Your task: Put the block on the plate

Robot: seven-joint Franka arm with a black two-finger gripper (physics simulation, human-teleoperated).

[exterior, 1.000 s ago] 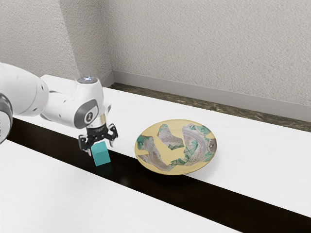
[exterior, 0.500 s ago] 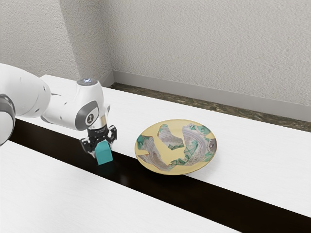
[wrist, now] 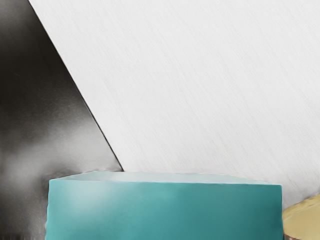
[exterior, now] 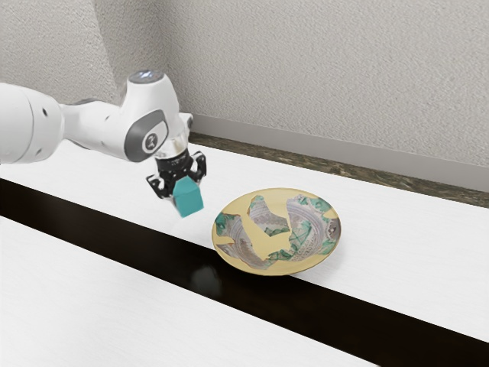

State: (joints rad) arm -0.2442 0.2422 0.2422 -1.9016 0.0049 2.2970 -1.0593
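White, faintly grained tabletop [exterior: 99,306] nearest, glossy dark strip [exterior: 252,293] across it; smooth teal block [exterior: 189,200] held airborne, gripper [exterior: 186,191] clamped on it, probably to clear the plate's raised rim [exterior: 263,271]. Round patchwork plate [exterior: 267,243], glazed-looking, sits at the block's 4 o'clock in the exterior view; rough plaster-like wall [exterior: 306,69] behind.

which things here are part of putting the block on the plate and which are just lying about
Part of the job:
- block, held above the table
- end effector, gripping it
- plate, the target

Just around:
- table
- wall
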